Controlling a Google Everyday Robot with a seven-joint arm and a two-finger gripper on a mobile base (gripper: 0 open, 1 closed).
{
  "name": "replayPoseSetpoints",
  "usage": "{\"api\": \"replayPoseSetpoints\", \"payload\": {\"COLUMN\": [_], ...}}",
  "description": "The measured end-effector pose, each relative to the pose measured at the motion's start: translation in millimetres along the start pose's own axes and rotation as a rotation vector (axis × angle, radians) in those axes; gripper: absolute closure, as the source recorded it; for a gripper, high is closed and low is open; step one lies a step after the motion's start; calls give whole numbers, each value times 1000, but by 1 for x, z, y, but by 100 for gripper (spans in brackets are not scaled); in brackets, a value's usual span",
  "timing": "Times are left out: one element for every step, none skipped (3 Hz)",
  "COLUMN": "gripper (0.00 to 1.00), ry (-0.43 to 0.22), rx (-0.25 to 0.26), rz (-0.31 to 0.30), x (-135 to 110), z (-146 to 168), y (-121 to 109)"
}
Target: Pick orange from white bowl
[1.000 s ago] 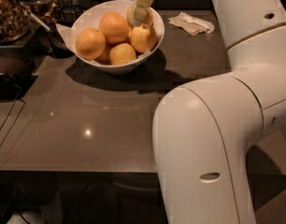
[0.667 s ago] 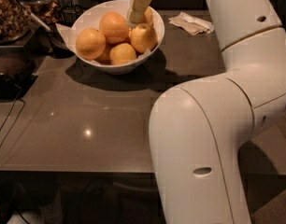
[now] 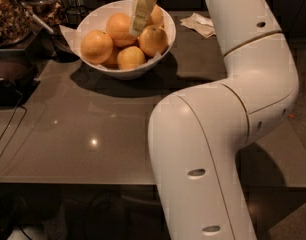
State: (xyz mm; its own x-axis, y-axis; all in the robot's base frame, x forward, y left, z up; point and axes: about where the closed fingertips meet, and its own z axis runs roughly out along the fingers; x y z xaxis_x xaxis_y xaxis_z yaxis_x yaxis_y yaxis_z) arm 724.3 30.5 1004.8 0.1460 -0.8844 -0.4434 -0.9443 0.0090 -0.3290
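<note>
Camera view, looking down on a dark grey worktop [image 3: 93, 134] from behind a large white robot arm [image 3: 228, 134] that fills the right half. At the back, left of centre, a white bowl [image 3: 124, 74] is stood on the worktop, and several oranges [image 3: 96, 46] are heaped in it. The gripper [image 3: 142, 10] is held over the bowl. Its pale tip is still above the fruit, and touches none of it. Whether the gripper is apart or together cannot be told, but it holds nothing; no orange is seen lifted clear. A crumpled napkin [image 3: 200, 24] is laid on the worktop near the bowl, to its right. A container of brown, nut-like food [image 3: 10, 14] is seen at the far left.

The step in hand is judged to be the reach into the bowl, with the grasp not yet made. For the next move, one orange would need to be straddled, closed upon firmly and raised straight up, since round fruit could be rolled aside or its neighbours dislodged.
</note>
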Motion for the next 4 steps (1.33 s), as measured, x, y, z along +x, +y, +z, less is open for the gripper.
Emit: {"api": "replayPoseSetpoints", "payload": {"gripper": [11,16,18,24], "ry": [2,10,18,27], "rx": [-21,-38,-51,-67], "rz": [-16,-28,-30,-11], "x": [-6,-10,-10,-4], "z": [15,29,39,49], "y": [0,0,0,1]}}
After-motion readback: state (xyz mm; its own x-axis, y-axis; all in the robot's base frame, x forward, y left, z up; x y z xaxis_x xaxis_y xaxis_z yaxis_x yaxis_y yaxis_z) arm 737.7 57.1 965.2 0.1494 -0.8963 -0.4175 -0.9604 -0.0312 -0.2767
